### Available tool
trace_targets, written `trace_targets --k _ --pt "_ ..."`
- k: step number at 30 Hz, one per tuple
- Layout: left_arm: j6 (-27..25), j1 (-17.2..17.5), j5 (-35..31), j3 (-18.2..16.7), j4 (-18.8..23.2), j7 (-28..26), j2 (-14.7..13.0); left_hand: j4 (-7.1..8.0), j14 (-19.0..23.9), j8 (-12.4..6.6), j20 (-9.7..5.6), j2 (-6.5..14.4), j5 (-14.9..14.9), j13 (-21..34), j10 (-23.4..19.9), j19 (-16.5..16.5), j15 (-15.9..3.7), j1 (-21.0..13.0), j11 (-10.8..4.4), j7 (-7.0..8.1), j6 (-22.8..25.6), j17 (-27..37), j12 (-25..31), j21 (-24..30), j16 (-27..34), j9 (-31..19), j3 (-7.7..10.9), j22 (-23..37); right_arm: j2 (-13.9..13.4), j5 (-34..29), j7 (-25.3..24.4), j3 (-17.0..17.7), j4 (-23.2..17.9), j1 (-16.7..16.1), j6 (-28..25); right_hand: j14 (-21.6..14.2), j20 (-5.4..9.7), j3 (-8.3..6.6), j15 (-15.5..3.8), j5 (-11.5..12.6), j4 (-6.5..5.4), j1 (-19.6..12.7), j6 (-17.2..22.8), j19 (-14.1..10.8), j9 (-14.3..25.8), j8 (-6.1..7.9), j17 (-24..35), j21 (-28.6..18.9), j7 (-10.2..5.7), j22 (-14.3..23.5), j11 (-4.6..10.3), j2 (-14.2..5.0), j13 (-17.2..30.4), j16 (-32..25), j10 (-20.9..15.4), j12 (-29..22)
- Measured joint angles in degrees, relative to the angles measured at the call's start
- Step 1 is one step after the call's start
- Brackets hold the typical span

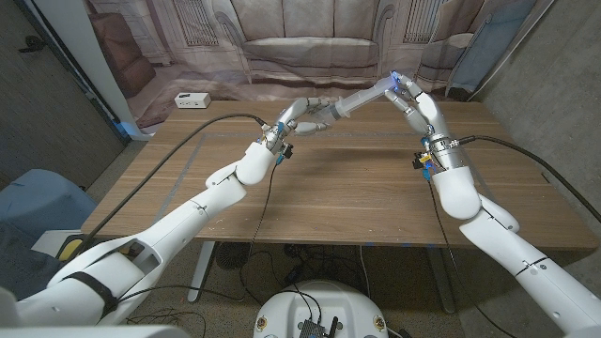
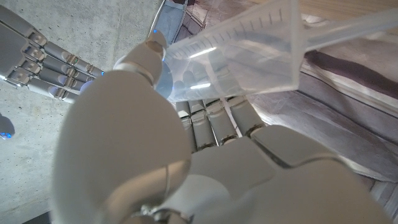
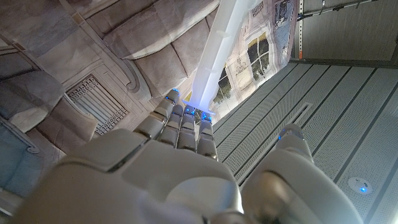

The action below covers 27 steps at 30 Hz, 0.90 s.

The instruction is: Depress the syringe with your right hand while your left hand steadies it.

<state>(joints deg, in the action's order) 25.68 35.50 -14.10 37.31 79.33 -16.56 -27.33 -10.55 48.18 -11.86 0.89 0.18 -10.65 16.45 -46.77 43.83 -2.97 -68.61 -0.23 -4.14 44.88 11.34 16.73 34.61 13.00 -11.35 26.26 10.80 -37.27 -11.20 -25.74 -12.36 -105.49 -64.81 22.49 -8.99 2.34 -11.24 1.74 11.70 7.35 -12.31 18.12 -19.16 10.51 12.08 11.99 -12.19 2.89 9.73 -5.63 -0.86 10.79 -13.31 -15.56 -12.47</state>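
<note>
1. Syringe (image 1: 362,96) up in the air above the surface (image 1: 338,188), between both hands.
2. Left hand (image 1: 308,116) fingers (image 2: 211,121) wrapped around its barrel.
3. Right hand (image 1: 413,103) fingers (image 3: 186,121) touching its far end, grip unclear.

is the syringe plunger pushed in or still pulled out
Pulled out. In the head view the plunger rod spans the gap from the barrel in the left hand to the right hand at its end.
</note>
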Motion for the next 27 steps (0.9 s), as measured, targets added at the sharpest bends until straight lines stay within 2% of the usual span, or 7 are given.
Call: trace_targets --k 9,15,21,25,27 --pt "-0.5 0.7 0.0 -0.5 1.1 -0.1 -0.3 0.0 0.0 0.17 -0.3 0.0 0.0 0.2 0.0 0.3 -0.01 0.0 0.01 -0.06 0.3 0.0 -0.2 0.0 0.0 0.0 0.0 0.0 -0.5 -0.7 0.3 -0.2 -0.6 -0.2 -1.4 -0.1 -0.08 0.0 0.14 0.0 0.0 0.0 0.5 -0.5 0.0 -0.4 0.0 0.0 0.51 0.0 -0.45 0.0 0.0 0.0 -0.2 0.0" --pt "-0.7 1.2 0.1 -0.9 1.8 -0.5 -0.4 0.0 0.0 0.11 -0.31 0.0 0.0 0.2 0.0 0.3 -0.01 0.0 0.01 -0.07 0.3 0.0 -0.2 0.4 0.0 0.0 0.0 0.0 -0.8 -1.1 0.3 -0.4 -1.2 -0.5 -2.1 -1.1 -0.3 0.0 0.26 0.0 0.0 0.0 0.7 -1.3 0.0 -0.02 0.0 -0.4 0.72 0.0 -1.03 0.0 0.0 0.0 -0.8 0.0" --pt "-0.8 1.4 0.2 -1.1 2.1 -0.7 -0.5 0.0 0.0 -0.07 -0.31 0.0 0.0 0.2 0.0 0.3 -0.01 0.0 0.02 -0.24 0.5 0.0 -0.2 0.5 -0.2 0.1 0.0 0.0 -1.1 -1.4 0.3 -0.5 -1.8 -0.6 -2.5 -2.1 -0.32 0.0 0.21 0.0 0.0 0.0 2.6 -2.2 0.0 0.08 0.0 -0.4 1.08 0.0 -0.81 0.0 0.0 -0.3 -2.1 0.0" --pt "-0.9 1.6 0.3 -1.3 2.4 -0.7 -0.5 0.0 0.0 -0.07 -0.31 0.0 0.1 0.2 0.0 0.3 -0.01 0.0 0.02 -0.17 0.6 0.0 -0.2 0.4 -0.2 0.0 0.0 0.0 -1.2 -1.4 0.4 -0.7 -1.8 -0.6 -2.5 -2.4 -0.3 0.0 -0.1 0.0 0.0 0.0 2.9 -2.4 0.0 0.08 0.0 -0.4 0.78 0.0 -1.12 0.01 0.0 -0.3 -2.4 0.0" --pt "-0.9 1.6 0.4 -1.3 2.5 -0.7 -0.5 0.0 0.0 -0.07 -0.31 0.0 0.1 0.2 0.0 0.3 -0.01 0.0 0.03 -0.17 0.6 0.0 -0.2 0.4 -0.2 0.0 0.0 0.0 -1.2 -1.4 0.4 -0.7 -1.8 -0.6 -2.5 -2.4 -0.3 0.0 -0.1 0.0 0.0 0.0 3.0 -2.4 0.0 0.08 0.0 -0.4 0.68 0.0 -0.82 0.0 0.0 -0.3 -2.7 0.0"
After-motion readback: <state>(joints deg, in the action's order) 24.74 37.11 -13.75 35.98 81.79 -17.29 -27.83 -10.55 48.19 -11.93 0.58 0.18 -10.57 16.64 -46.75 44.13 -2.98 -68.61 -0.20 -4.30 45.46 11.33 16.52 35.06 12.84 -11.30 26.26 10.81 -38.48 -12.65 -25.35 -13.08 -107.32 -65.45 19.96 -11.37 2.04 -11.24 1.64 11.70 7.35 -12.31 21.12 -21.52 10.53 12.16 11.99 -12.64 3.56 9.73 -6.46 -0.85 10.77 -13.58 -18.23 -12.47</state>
